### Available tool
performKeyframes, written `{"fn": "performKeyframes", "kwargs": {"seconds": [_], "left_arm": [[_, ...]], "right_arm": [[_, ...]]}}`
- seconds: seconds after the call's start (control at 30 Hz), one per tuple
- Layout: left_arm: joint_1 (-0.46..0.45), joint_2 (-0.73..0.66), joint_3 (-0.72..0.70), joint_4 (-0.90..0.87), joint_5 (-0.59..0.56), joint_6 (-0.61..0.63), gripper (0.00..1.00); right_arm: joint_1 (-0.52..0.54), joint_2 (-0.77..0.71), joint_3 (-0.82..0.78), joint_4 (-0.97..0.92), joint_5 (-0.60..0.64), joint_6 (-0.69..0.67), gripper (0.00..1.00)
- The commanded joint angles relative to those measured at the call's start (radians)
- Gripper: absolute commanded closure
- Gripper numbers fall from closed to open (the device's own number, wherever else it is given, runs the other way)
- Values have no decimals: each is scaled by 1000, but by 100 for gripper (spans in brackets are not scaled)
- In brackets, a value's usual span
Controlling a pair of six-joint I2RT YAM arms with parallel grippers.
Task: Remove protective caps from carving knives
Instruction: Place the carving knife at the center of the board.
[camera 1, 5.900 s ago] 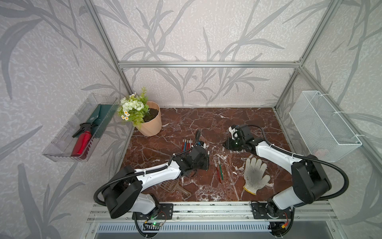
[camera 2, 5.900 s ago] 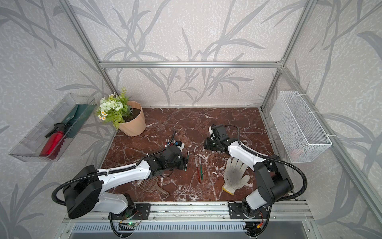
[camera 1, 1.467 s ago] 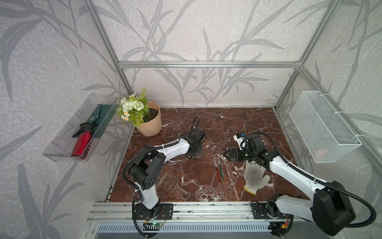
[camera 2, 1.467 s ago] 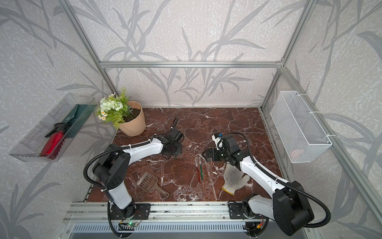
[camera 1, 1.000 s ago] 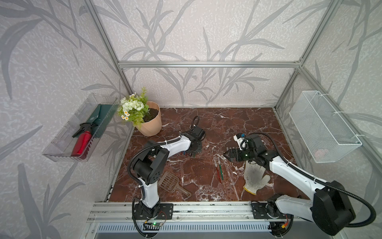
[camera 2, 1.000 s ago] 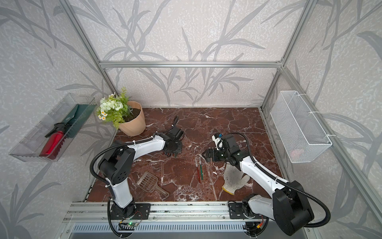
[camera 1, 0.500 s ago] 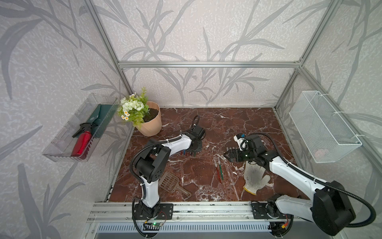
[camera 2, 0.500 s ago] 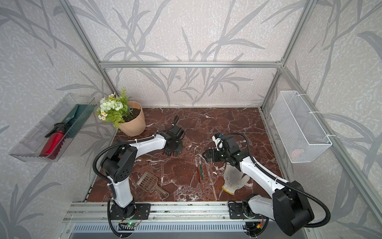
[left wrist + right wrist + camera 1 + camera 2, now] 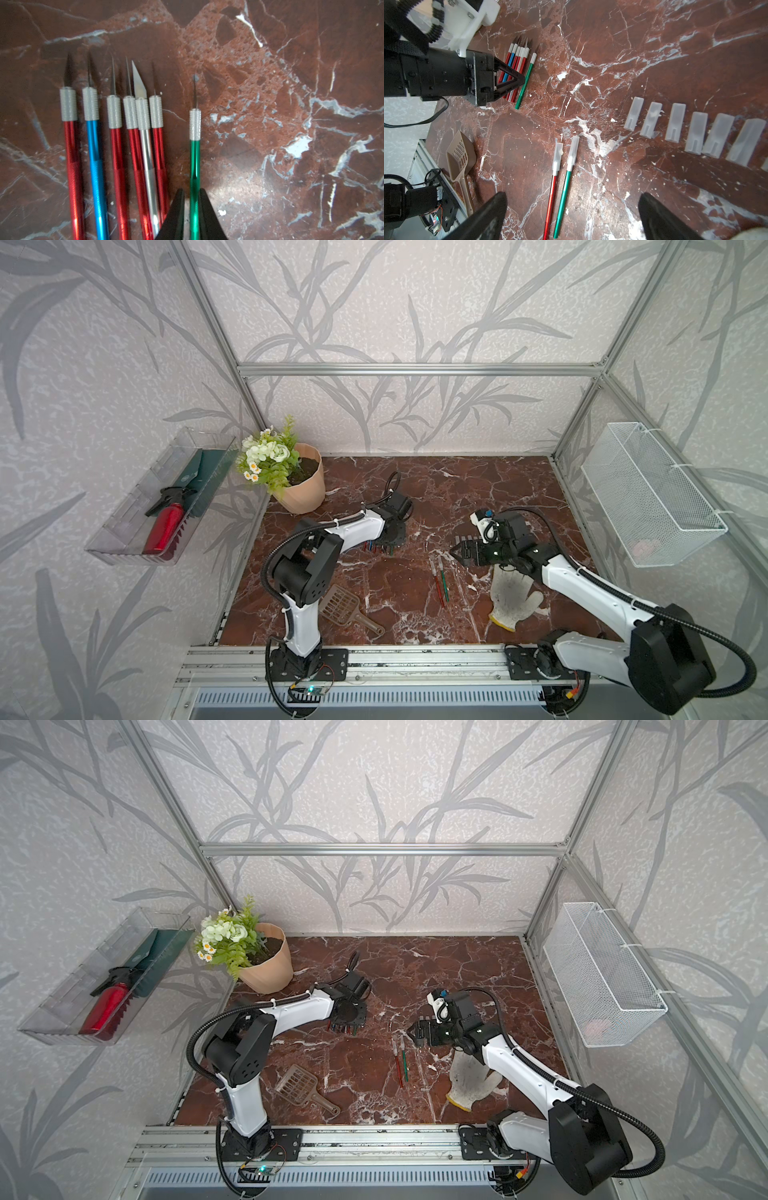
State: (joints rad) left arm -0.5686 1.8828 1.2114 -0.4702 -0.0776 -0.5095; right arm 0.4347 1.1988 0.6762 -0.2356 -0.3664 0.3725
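In the left wrist view the knives [image 9: 117, 155] run off the edge, back ends unseen. Only the tips of the left gripper [image 9: 191, 191] show, one each side of the green knife [image 9: 195, 158]; whether they squeeze it is hard to tell. In the right wrist view the row of caps [image 9: 675, 122] is cut off too. At the right of a top view, a pink thing [image 9: 645, 548] in the basket [image 9: 648, 489] is too blurry to name.

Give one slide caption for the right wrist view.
Open right claw frames two capped carving knives; removed protective caps lined up nearby.
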Motion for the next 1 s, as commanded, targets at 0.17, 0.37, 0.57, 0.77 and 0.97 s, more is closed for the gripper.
{"fn": "performKeyframes", "kwargs": {"seconds": [0.17,0.37,0.57,0.77,0.97], "left_arm": [[-38,-204,-83,-58,26,-125,82],[-158,-325,-173,-62,-3,-292,78],[-326,-379,-209,-63,-66,-474,72],[-466,-363,-228,-29,-123,-613,71],[-549,-307,-218,22,-144,-662,70]], "right_arm": [[9,-92,9,-151,42,-19,1],[30,-176,5,-258,80,-18,1],[53,-285,1,-351,84,-2,1],[54,-391,-4,-432,66,7,1],[54,-460,-21,-444,61,29,1]]}}
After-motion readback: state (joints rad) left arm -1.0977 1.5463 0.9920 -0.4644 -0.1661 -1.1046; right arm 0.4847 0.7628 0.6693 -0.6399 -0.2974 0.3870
